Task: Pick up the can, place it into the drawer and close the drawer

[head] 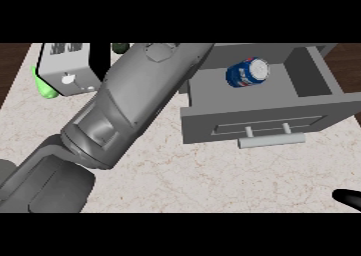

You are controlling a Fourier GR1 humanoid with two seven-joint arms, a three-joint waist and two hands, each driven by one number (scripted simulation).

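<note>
Can in the open drawer

The blue can (248, 73) lies inside the open grey drawer (275, 122), far above the right hand (354, 199) at the table's (212, 175) lower edge; its fingers' state I cannot tell, perhaps extended.

No readable text anywhere. Blue-and-white markings on the can (248, 73) in the open drawer (271, 107), upper right of the frame — brand-like in look, yet no letter or number legible. Dark slotted marks on the white appliance (65, 67) at upper left — vents or print, impossible to tell which — plus one small round spot on its front, unlabelled as far as can be seen. Drawer front plain grey, with handle only and no label.
</note>
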